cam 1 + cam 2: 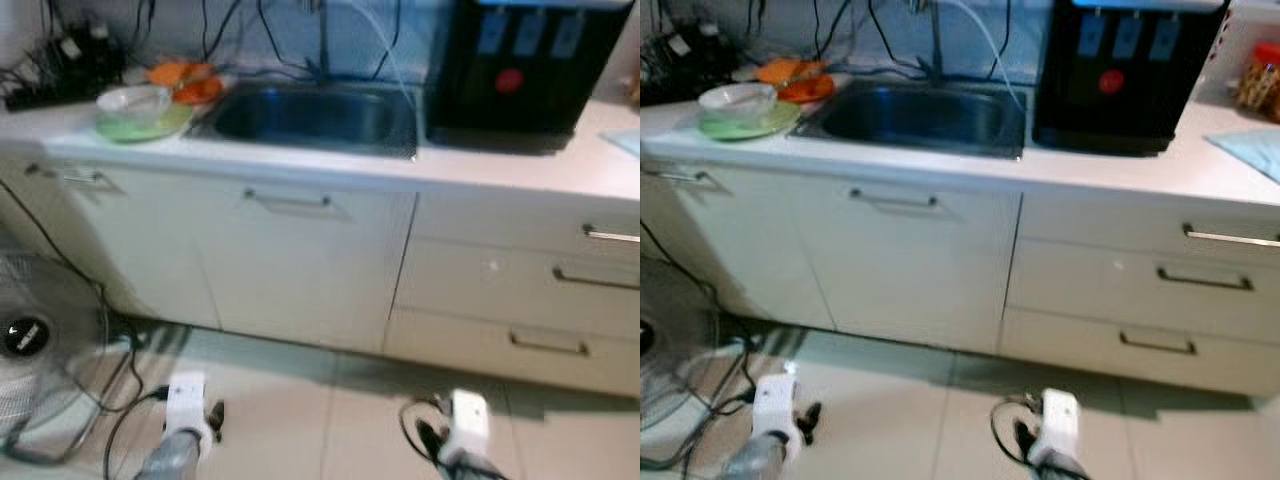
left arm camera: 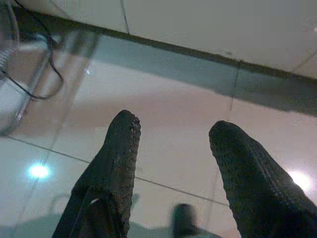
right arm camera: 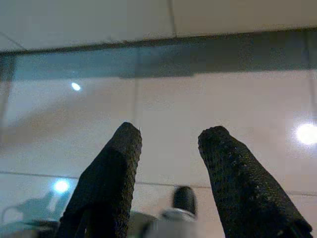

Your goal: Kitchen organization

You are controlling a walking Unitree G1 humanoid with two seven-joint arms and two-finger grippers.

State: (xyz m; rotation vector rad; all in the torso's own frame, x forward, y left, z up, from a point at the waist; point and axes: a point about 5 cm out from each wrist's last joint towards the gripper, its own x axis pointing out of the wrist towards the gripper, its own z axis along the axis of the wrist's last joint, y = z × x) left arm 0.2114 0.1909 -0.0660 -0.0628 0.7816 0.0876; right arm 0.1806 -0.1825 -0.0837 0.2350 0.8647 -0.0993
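Note:
A white kitchen counter (image 1: 500,165) runs across the view with a steel sink (image 1: 320,115) set into it. Left of the sink sits a clear bowl (image 1: 132,102) on a green plate (image 1: 150,125), with orange dishes (image 1: 185,80) behind. A black water dispenser (image 1: 525,65) stands right of the sink. Both arms hang low over the tiled floor. My left gripper (image 2: 173,134) is open with nothing between its fingers. My right gripper (image 3: 168,139) is open too, empty, above the floor near the cabinet base.
Cabinet doors (image 1: 290,260) and drawers (image 1: 520,290) with metal handles lie below the counter. A standing fan (image 1: 40,340) and loose cables (image 1: 120,400) occupy the floor at left. A power strip with plugs (image 1: 60,70) sits at the counter's far left. A jar (image 1: 1260,80) stands at right.

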